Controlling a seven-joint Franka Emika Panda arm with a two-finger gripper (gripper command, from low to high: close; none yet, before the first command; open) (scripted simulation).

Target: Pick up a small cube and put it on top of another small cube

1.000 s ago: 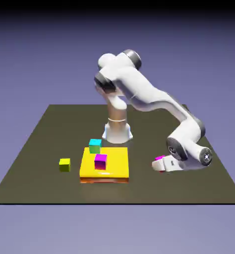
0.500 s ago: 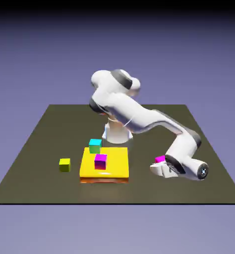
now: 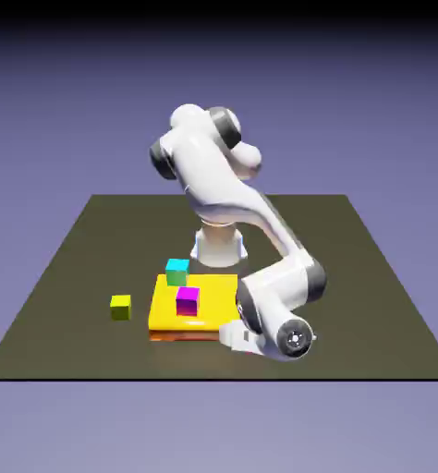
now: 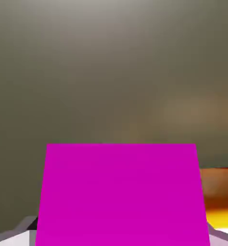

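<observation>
A blue-violet backdrop hangs behind a dark olive table (image 3: pixel 75 277); that is all the room there is.

Exterior view: my arm bends low and my pincer (image 3: pixel 230 334) sits near the table's front edge, just at the exterior view's right of a yellow slab (image 3: pixel 213 300); the pincer itself is mostly hidden behind my wrist, so this view does not show what it holds. I count four things lying out: one cyan cube (image 3: pixel 176 271) with green sides, touching the slab's far left corner; one magenta cube (image 3: pixel 188 300) with violet sides, on the slab; one yellow-green cube (image 3: pixel 120 306), apart on the table to the exterior view's left; and the one slab. No fifth cube shows on the table here.

Hand view: a broad pink cube (image 4: pixel 121 194) fills the lower frame between my grey fingertips (image 4: pixel 19 234), which peek out at both bottom corners; my pincer is pinching the pink cube. Bare table lies beyond it; a strip of orange-yellow shows at the right edge, which I take for the slab.

So, as I judge it: the pick-up is done; the carry is under way; what is left is to bring the pink cube over the cyan cube, set it squarely on top, and let go.
</observation>
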